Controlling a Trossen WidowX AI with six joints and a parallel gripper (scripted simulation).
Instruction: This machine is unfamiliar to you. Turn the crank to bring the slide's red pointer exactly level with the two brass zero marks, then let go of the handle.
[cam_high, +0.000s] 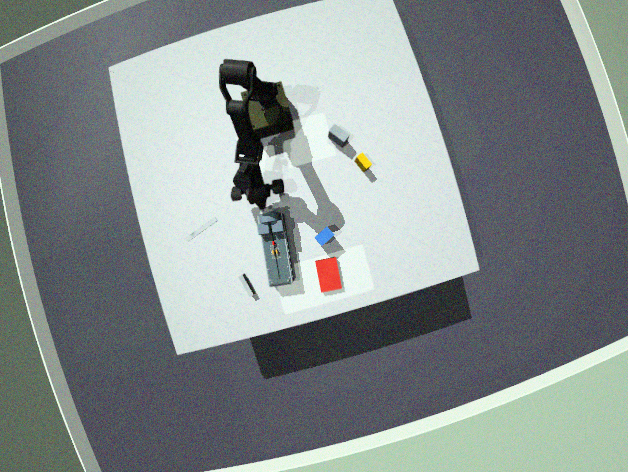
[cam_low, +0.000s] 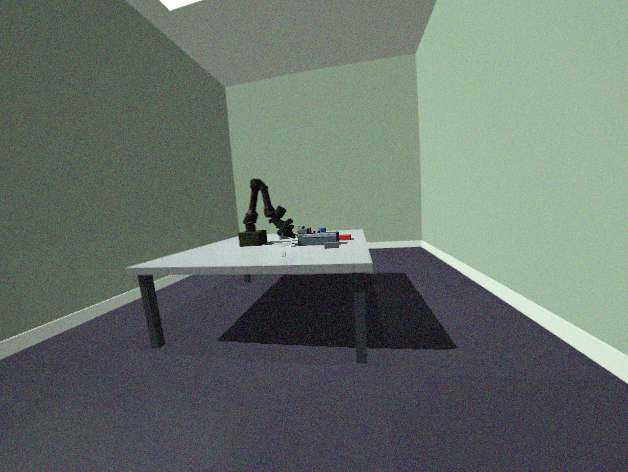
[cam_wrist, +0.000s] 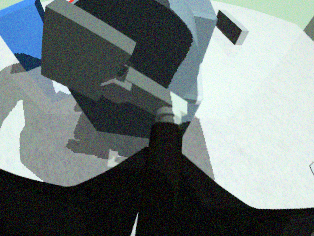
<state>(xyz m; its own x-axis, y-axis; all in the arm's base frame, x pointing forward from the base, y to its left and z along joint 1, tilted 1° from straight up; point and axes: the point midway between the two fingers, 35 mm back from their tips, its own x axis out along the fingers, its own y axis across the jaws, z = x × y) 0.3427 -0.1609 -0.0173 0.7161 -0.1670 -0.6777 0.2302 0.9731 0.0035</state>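
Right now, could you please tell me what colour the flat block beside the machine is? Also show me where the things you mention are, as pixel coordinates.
Red (cam_high: 328, 274) (cam_low: 344, 237), clearest from the top.

In the overhead view a pale, four-legged table carries a long grey machine just below centre. A red block lies to its right, a blue block above that. Grey and yellow blocks lie right of the arm's dark base; a thin pale strip lies left.

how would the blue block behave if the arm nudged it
The blue block looks stiff, with straight edges and flat faces. Those flat sides suggest it would slide rather than roll. Its weight is hard to judge, though it seems small enough to shift easily.
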